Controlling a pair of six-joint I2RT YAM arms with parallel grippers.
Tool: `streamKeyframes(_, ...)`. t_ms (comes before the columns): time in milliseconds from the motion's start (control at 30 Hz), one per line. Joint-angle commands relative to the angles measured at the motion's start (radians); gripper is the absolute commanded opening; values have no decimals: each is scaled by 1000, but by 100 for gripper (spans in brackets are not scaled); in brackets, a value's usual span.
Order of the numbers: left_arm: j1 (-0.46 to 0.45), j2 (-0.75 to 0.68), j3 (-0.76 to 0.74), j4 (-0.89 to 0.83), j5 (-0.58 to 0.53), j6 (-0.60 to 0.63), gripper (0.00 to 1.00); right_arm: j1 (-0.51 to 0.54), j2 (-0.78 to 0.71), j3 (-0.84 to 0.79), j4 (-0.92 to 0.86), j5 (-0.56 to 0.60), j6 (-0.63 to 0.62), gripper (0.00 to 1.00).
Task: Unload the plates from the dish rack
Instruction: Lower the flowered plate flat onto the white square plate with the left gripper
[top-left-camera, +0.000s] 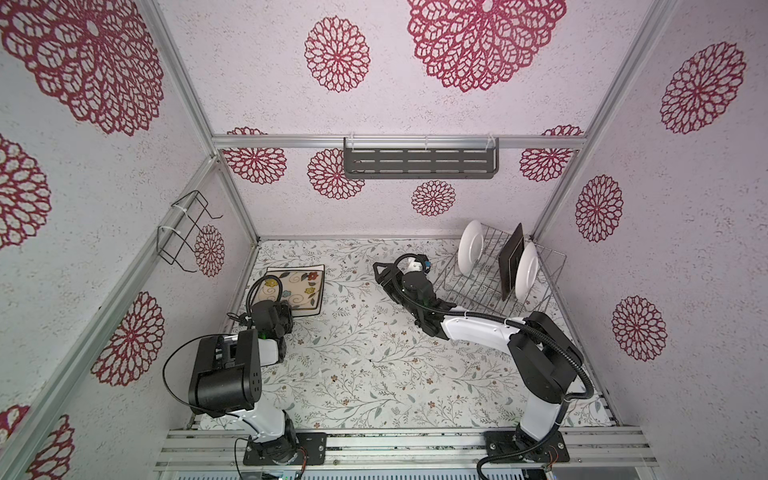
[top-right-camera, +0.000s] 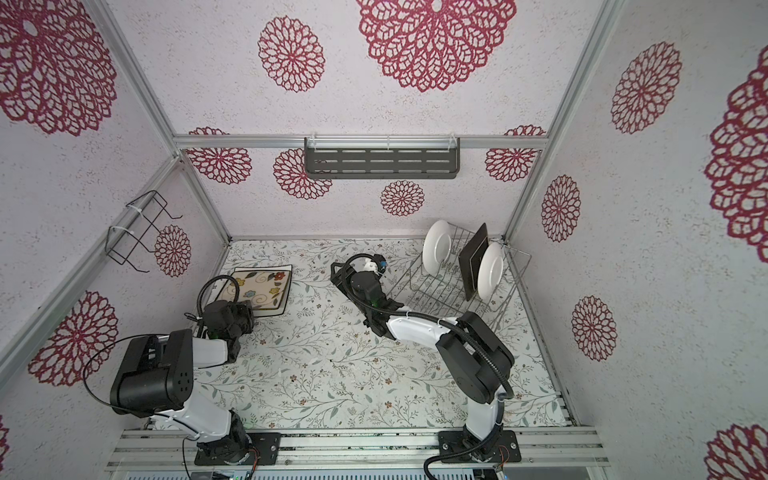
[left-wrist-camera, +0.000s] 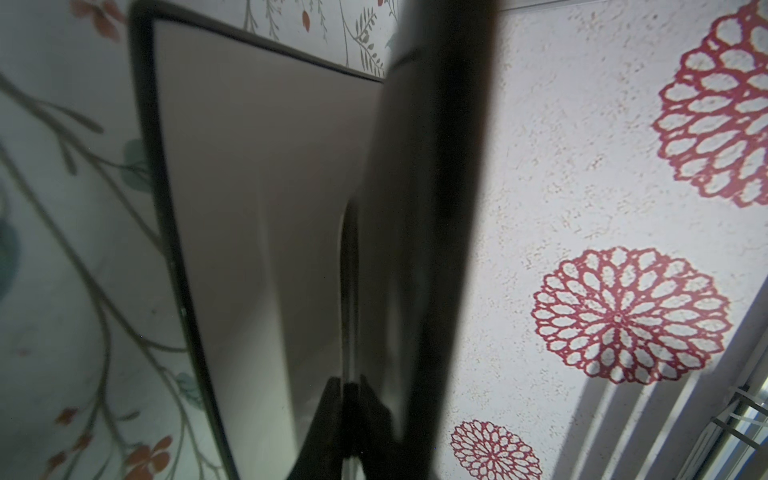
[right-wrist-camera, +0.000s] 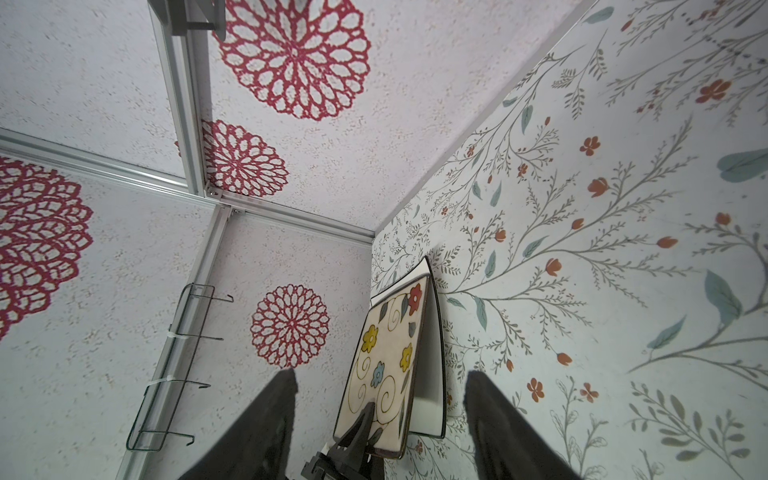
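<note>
L end effector (left-wrist-camera: 348, 386): clenched on the edge of the flowered sq plate (top-left-camera: 297, 291); in the L wrist view I see its fingers (left-wrist-camera: 332, 399) pinching the rim.
Flowered plate: off the rack, mid-left of both top views, face up. It's tilted: the gripped edge is lifted and the far edge is down on the plate beneath.
Sq white plate (right-wrist-camera: 430, 353): flat on the worktop (top-left-camera: 374, 374) right under the flowered one, dark rim. I see its bare face in the L wrist view, beside the flowered plate's dark back.
R end effector (top-left-camera: 380, 272): released. In the R wrist view the fingers (right-wrist-camera: 270, 415) stand wide w/ nothing between them. It sits centre of the top views, just left of the rack, pointing toward frame left, not touching any plate.
Dish rack (top-left-camera: 552, 257): right of centre in both top views, in the far R corner of the worktop.
Plates in rack: 3, all on edge. A round white plate (top-left-camera: 471, 249) is at the rack's left end. A dark-backed sq plate (top-left-camera: 512, 259) is further right, w/ a 2nd round white plate (top-left-camera: 527, 270) just beside it on its right. From here I can't tell any print or rim colour on the round ones.
Walls: black wire holder (top-left-camera: 183, 232) at mid-left, grey slotted shelf (top-left-camera: 419, 160) at upper centre.
</note>
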Motion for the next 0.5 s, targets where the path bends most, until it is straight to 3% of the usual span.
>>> streamKeyframes(0,6,-14,25,183,-1,-3,0,-9,-7,12,18,-7,-2,67)
streamKeyframes(167,6,-18,26,134,5,2,16,-8,-6,15,15,-9,-1,67)
streamKeyframes(467,4,-58,67,-16,12,56,28,-8,-15,5,13,-8,5,67)
